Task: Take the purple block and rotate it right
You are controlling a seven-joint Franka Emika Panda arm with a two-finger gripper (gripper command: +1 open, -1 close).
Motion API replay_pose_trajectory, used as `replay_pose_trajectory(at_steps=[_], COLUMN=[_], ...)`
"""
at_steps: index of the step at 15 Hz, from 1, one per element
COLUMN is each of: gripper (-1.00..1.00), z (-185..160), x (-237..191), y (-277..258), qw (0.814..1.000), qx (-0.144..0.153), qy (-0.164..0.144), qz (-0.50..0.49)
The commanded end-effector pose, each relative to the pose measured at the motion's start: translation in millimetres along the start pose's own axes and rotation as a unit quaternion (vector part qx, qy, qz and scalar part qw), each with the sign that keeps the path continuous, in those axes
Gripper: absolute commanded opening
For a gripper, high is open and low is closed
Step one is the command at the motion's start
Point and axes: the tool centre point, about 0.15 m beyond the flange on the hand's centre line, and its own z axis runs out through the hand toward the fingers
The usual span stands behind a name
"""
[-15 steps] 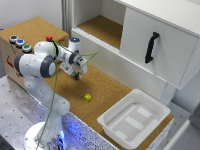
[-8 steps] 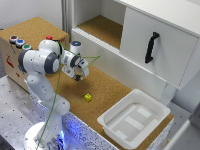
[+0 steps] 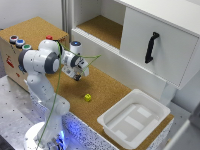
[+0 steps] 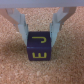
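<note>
Going left to right in the exterior view: a wooden box [image 3: 20,50] w/ coloured buttons on top sat at the far left, then the arm, w/ its gripper [image 3: 78,76] hanging low over the cork board [image 3: 107,90]. Further right a small yellow cube [image 3: 88,97] lay on the cork, well apart from the gripper. Then the white tray [image 3: 134,119] near the front edge, and behind it the white cabinet w/ a black handle [image 3: 150,46] on its door.

The purple block [image 4: 38,47] showed only as a small dark shape in the exterior view — between the gripper's fingertips. The wrist view showed it on the cork, directly betw. the two fingers [image 4: 21,25], yellow letters on its upper face. The fingers stood apart, one at each side of the block, very close to its side faces; whether they were touching or already pressing couldn't be told, approx. flush at best. The block looked square to the fingers.

Judgement: the step in hand was the grasp, rotation not yet begun. To do it well — close evenly so both pads meet opposite faces, keep the block centred, get a firm pinch, lift only a touch off the cork so it doesn't drag, then turn the wrist to the right about the vertical axis and set it back down flat.
</note>
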Motion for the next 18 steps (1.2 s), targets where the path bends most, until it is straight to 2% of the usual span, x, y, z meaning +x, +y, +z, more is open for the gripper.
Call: replay_pose_trajectory(at_steps=[1, 4, 5, 8, 10, 11, 12, 13, 14, 17, 18], gripper=[-1.0, -1.0, -1.0, -1.0, -1.0, -1.0, -1.0, -1.0, -1.0, -1.0, -1.0], z=[-24.1, -47.2, -47.5, -45.6, -41.4, -39.4, -37.8, -34.8, -32.9, -27.7, -26.8], x=[17.2, 30.8, 35.4, 40.6, 43.4, 45.8, 49.3, 54.7, 60.9, 79.9, 83.8], y=[-7.8, -7.9, -7.4, -8.2, -12.4, -13.3, -16.6, -21.0, -23.0, -25.3, -26.0], qw=[0.999, 0.999, 0.997, 0.998, 0.996, 0.994, 0.99, 0.985, 0.976, 0.945, 0.936], qx=[-0.047, -0.038, -0.06, -0.042, -0.051, -0.045, -0.064, -0.079, -0.08, -0.06, -0.063], qy=[0.014, 0.014, 0.002, -0.002, -0.009, -0.014, -0.016, -0.021, -0.026, -0.043, -0.051], qz=[0.018, 0.034, 0.04, 0.049, 0.067, 0.1, 0.122, 0.154, 0.201, 0.319, 0.343])
